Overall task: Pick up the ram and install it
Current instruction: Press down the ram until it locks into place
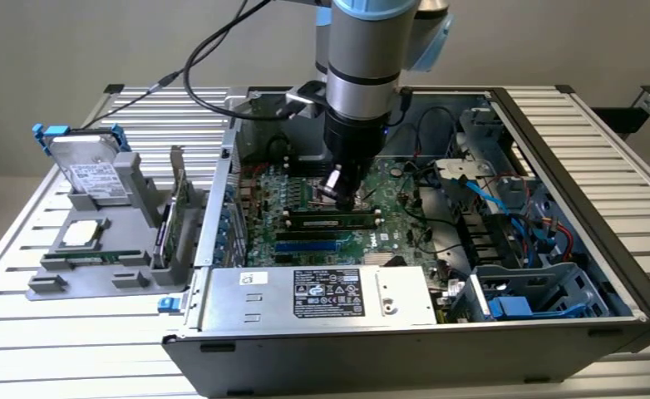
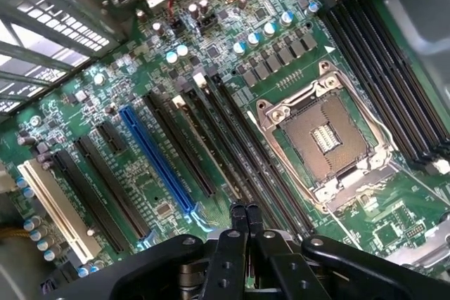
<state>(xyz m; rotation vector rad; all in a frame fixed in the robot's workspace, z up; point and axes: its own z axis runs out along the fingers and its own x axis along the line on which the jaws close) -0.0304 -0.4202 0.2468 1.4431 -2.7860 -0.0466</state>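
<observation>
Gripper (image 1: pixel 341 196) hangs inside the open computer case (image 1: pixel 591 249), fingers pressed together, nothing pinched, tips just above the motherboard (image 1: pixel 302 212). Ram (image 1: pixel 331 221) sits in a slot just below the fingertips in the exterior view. Wrist view: closed fingertips (image 2: pixel 245 216) over long black slots (image 2: pixel 232 145) beside the empty CPU socket (image 2: pixel 325 138).

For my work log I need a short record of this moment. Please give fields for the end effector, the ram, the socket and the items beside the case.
end effector: shut, empty, low over the motherboard
ram: lies in a slot, just under the end effector; full seating cannot be told
socket: empty
fixture: beside the case, on the exterior view's left; holds a drive, a chip and a card
</observation>
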